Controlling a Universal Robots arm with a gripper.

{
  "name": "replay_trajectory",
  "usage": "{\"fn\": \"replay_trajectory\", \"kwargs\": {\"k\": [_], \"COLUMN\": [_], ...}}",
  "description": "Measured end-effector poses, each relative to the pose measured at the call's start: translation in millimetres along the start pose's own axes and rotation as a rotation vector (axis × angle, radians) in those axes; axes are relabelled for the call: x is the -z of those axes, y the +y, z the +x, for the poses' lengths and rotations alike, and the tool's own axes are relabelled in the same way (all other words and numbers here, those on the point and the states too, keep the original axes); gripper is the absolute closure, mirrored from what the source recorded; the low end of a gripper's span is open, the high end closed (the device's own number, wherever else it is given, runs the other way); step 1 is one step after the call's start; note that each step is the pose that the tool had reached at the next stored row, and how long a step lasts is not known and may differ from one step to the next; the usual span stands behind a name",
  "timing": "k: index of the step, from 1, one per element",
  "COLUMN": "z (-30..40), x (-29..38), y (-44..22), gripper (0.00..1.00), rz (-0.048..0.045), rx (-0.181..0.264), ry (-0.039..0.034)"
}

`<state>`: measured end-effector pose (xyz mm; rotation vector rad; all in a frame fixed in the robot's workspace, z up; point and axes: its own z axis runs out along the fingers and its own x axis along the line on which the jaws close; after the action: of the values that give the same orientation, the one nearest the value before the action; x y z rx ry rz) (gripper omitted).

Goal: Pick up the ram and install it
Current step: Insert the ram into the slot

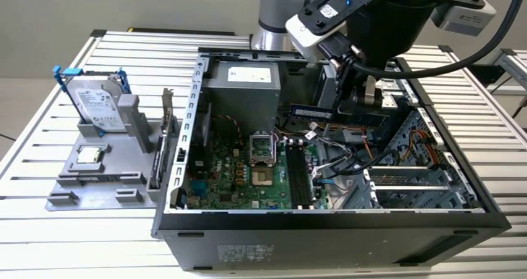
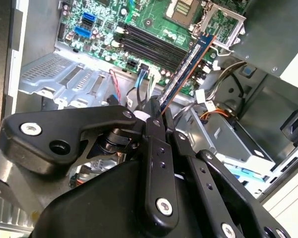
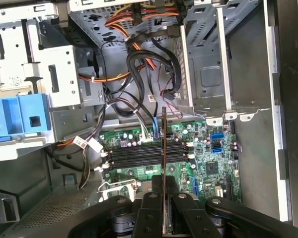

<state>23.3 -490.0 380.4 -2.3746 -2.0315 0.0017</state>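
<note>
Gripper [image 2: 159, 115] is clamped on the middle of the ram [image 2: 186, 69], holding it edge-on inside the open computer case [image 1: 329, 222], above the black memory slots [image 2: 148, 45] without touching them.

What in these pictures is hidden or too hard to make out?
1. Second wrist view: the gripped middle of the ram, covered by the tool.
2. First wrist view: the ram's flat faces; it shows edge-on.
3. Exterior view: the far corner of the computer case, behind the arm.
4. Exterior view: the latches of the memory slots, too small.
</note>
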Motion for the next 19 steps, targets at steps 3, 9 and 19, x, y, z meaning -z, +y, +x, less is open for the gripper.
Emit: {"fn": "replay_trajectory", "kwargs": {"k": [3, 9, 19], "z": [-0.1, -0.3, -0.8], "x": [0.0, 0.0, 0.0], "y": [0.0, 0.0, 0.1], "gripper": [1.0, 1.0, 1.0], "rz": [-0.0002, -0.0005, -0.0011], "rx": [-0.016, -0.05, -0.109], "ry": [0.0002, 0.0007, 0.0015]}}
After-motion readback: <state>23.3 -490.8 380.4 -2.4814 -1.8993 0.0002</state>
